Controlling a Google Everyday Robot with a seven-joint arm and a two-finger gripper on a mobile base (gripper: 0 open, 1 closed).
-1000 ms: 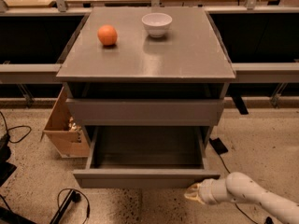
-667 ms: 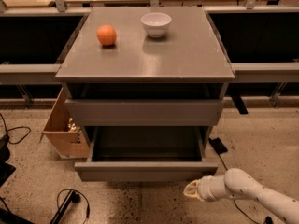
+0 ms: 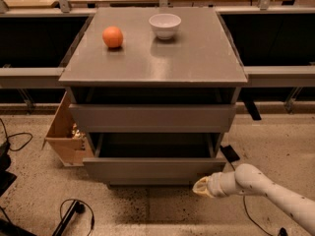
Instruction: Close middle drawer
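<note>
The gripper (image 3: 203,187) sits low by the floor, its tip against the lower right corner of the middle drawer (image 3: 152,170), whose flat front runs off to the pincer's left and just above it. Whether the pincer is wide or narrow I cannot tell from here; it holds nothing and is used as a blunt pusher.

Over the last second the drawer front has slid back toward the cabinet, and the arm has come forward with it. Much less of the grey tray shows behind the panel than a moment ago. To my eye the close is well under way but not done. The front still stands proud of the upper drawer (image 3: 152,117), which lies above and beyond the pincer, and a dark strip of tray is still open.

The push lands off to one side, so the drawer might skew on its runners. Far above the pincer, the orange (image 3: 112,36) and white bowl (image 3: 165,24) rest on the cabinet top (image 3: 206,63) as before.
</note>
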